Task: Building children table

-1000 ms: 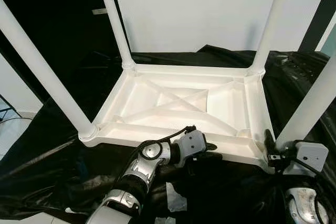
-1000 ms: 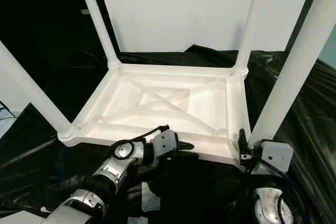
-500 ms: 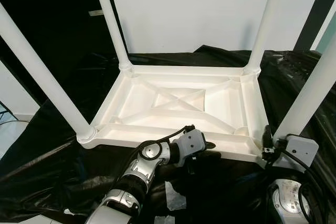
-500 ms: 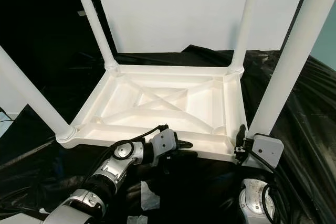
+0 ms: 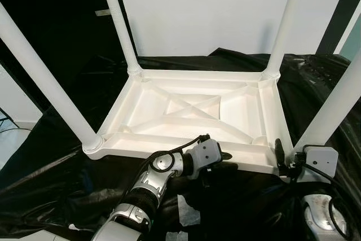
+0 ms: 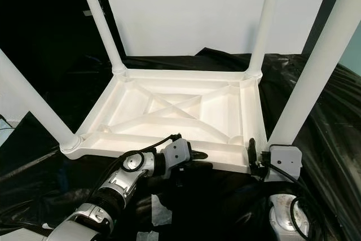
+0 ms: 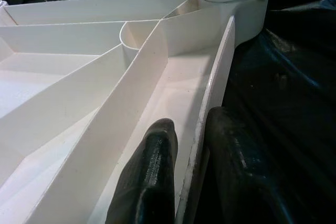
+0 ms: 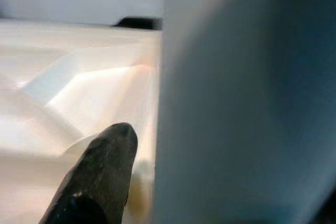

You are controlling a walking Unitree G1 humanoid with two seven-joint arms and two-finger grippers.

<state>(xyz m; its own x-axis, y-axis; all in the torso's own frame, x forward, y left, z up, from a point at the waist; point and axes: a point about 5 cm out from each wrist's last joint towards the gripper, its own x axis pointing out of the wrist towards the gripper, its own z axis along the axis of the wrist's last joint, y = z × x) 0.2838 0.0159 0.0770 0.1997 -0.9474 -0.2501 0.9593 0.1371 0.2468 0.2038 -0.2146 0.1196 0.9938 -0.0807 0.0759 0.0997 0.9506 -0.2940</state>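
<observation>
Clamped on the near rim of the upside-down white plastic children's table, the left gripper has one black finger inside the rim wall and the other outside it. At the table's near right corner, the right gripper is close to the white round leg standing there, one fingertip beside it. Black plastic sheeting on the floor carries the table, its four legs pointing up.

Upturned table lies on sheet, four legs upward.
</observation>
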